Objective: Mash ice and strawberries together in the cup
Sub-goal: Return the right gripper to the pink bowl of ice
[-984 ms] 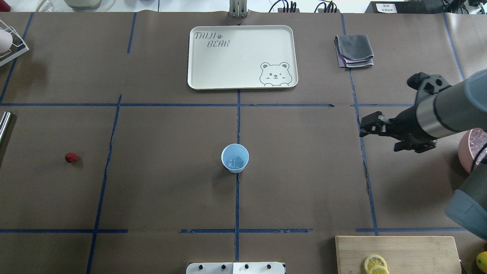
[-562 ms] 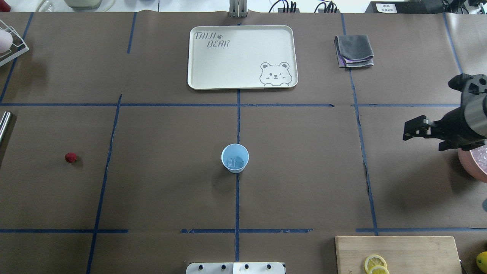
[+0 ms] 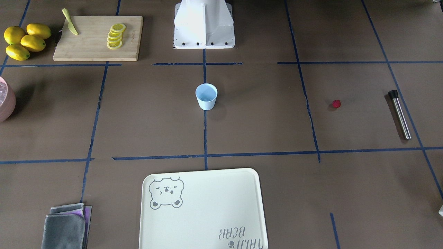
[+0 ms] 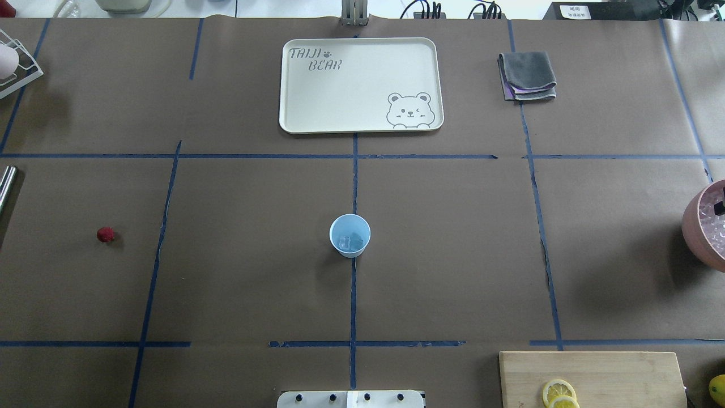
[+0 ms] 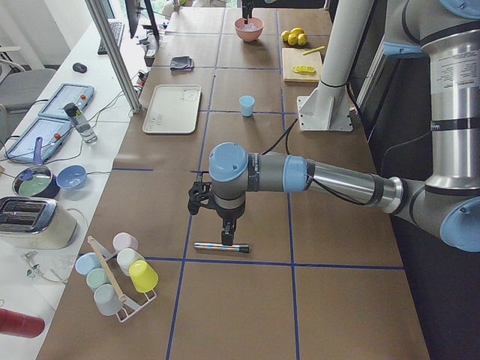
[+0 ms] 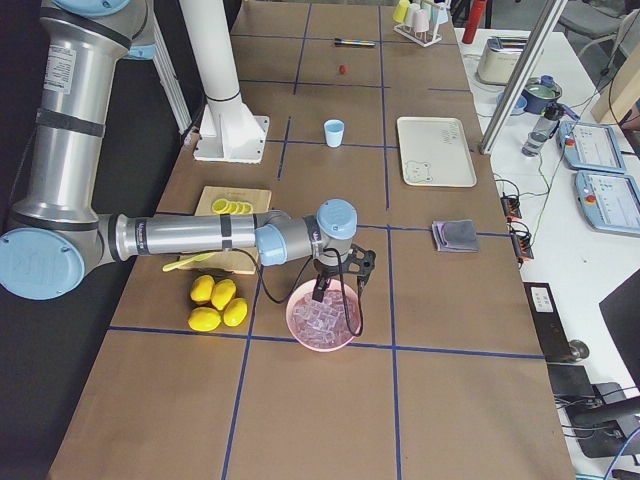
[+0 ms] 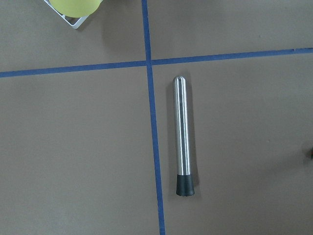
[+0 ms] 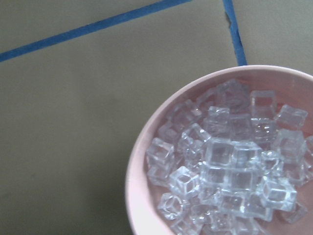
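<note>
The cup [image 4: 350, 235] is standing mid-tabletop [image 4: 453, 255], holding ice [image 4: 346, 242]. The strawberry [image 4: 105, 234] is lying well apart, far to its left. The left hand [image 5: 227, 238] is hovering over a muddler [image 7: 182, 147] and the right hand [image 6: 335, 298] over a pink bowl [image 6: 300, 335] of cubes [image 8: 230, 171]. How far either hand is opening cannot be told.

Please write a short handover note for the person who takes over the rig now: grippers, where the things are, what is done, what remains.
The left gripper hangs over the muddler, which lies flat; open or shut, cannot tell.
The right gripper hangs over the pink bowl of ice cubes; cannot tell either.
Done: the cup stands upright with some ice inside.
Left: the strawberry lies outside the cup, on the robot's left; put it in, then mash.
</note>
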Controlling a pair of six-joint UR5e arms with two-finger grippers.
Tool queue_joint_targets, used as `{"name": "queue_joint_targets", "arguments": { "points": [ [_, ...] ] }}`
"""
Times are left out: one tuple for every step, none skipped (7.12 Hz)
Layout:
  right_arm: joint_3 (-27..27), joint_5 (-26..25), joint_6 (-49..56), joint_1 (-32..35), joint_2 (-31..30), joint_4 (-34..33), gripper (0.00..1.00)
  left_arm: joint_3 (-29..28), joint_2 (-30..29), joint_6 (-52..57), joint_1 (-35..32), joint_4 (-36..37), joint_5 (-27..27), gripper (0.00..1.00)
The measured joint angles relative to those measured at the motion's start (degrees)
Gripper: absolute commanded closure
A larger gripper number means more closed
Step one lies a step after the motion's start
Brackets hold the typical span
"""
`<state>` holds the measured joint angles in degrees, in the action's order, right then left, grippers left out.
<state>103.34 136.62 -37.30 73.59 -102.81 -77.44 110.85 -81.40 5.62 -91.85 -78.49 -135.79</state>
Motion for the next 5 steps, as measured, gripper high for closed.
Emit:
{"name": "queue_joint_targets", "arguments": {
  "points": [
    [-3.42,-0.68,0.0,0.17,-0.39,3.72,0.02,0.12,0.01,-0.02,0.0,0.0,0.0,0.0],
    [-5.7,-1.12,-1.09,0.2,-0.53,6.7,0.03,0.34,0.03,-0.05,0.0,0.06,0.0,0.0],
    [-6.65,-1.74,-2.87,0.23,-0.56,8.21,0.04,0.74,0.07,-0.07,0.0,0.22,0.0,0.0],
    [-7.35,-2.58,-3.91,0.22,-0.66,8.93,0.07,1.06,0.08,-0.08,0.0,0.37,0.0,0.0],
    [-8.08,-3.22,-4.34,0.19,-0.71,9.2,0.1,1.19,0.09,-0.08,0.0,0.47,0.0,0.0]
  ]
}}
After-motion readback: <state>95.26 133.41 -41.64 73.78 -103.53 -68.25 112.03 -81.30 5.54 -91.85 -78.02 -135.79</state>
